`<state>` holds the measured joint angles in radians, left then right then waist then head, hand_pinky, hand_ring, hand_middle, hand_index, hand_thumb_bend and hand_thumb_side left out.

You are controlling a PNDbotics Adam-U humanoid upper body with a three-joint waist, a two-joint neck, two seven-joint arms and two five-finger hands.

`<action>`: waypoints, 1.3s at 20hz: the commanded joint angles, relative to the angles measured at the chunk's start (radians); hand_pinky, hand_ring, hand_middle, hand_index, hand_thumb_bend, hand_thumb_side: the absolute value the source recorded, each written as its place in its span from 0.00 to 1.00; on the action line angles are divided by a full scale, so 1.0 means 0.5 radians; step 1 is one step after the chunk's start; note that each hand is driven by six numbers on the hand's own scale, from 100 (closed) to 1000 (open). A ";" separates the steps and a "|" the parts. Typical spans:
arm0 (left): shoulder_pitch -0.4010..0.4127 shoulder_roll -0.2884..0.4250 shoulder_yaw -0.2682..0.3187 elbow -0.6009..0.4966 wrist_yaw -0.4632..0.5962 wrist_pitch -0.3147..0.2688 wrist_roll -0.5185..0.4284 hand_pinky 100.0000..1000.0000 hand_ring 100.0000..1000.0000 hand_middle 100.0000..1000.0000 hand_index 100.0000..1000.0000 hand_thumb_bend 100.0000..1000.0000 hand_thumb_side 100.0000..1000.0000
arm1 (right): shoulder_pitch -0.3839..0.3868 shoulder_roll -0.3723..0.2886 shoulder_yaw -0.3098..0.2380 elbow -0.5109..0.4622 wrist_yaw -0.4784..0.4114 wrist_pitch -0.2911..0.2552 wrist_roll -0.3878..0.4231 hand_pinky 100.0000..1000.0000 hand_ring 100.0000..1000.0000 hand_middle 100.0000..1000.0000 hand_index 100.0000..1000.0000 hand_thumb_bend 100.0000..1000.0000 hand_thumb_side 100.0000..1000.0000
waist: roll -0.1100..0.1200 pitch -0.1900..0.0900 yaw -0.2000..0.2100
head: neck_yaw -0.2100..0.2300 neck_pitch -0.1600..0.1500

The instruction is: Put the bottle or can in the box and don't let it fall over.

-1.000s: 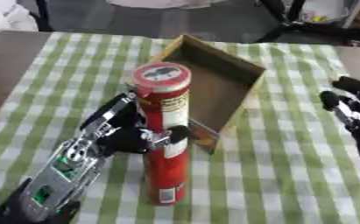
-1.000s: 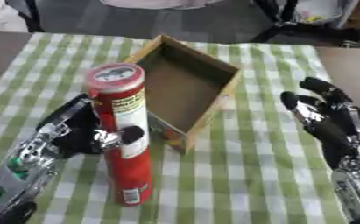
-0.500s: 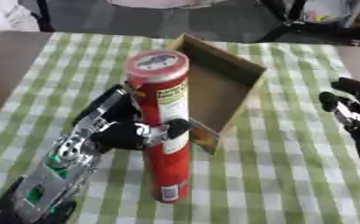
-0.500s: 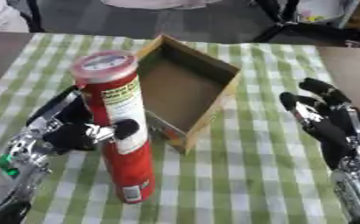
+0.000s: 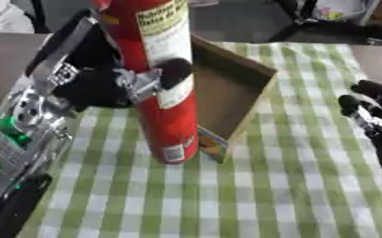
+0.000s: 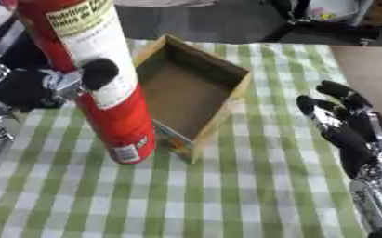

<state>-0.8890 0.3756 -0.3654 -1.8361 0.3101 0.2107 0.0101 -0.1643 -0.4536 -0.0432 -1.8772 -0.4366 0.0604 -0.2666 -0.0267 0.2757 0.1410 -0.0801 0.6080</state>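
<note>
Left hand (image 5: 104, 86): occupies the left half of the frame, fingers and thumb curled round the red can (image 5: 157, 79), the thumb tip lying across the can's pale label at mid-height. The forearm, silver with green parts, runs down to the lower left corner.

Red can: tall cylinder, red body with a cream label bearing print too blurred to read. It stands slightly tilted, top leaning toward the upper left, the top edge cut off by the frame. Its base appears lifted clear of the worktop (image 6: 251, 195), just at the near left corner of the box (image 6: 190, 93); contact with the cloth cannot be confirmed either way. The can is outside the box, beside its left wall.

Box: open cardboard tray, brown inside, set at an angle in the upper centre of the frame, one corner pointing toward the lower centre. A coloured print shows on its near outer wall. Nothing is seen inside it.

Right hand (image 6: 348, 128): at the right edge of the frame, well apart from the box and can, fingers spread and extended toward the upper left, holding nothing.

Worktop: covered with a green and white checked cloth.
</note>
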 commanded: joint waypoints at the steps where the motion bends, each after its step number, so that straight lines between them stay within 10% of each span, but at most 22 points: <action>1: -0.116 0.066 0.050 0.070 -0.056 -0.063 0.065 0.12 0.29 0.13 0.18 0.00 0.00 | -0.036 -0.046 0.001 -0.044 -0.013 0.006 0.012 0.74 0.70 0.76 0.76 0.55 0.17 | -0.001 -0.021 -0.015 | 0.018 -0.042; 26: -0.547 0.106 0.281 0.899 -0.348 -0.618 0.444 0.21 0.38 0.21 0.27 0.00 0.00 | -0.263 -0.028 0.119 -0.246 0.019 0.003 0.157 0.74 0.70 0.76 0.76 0.57 0.16 | 0.045 0.288 -0.412 | 0.219 -0.351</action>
<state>-1.1354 0.4241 -0.2415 -1.3929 0.1396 -0.0822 0.2250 -0.2850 -0.4562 0.0194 -1.9761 -0.4345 0.0650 -0.1934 -0.0036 0.4439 -0.0636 0.0253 0.4530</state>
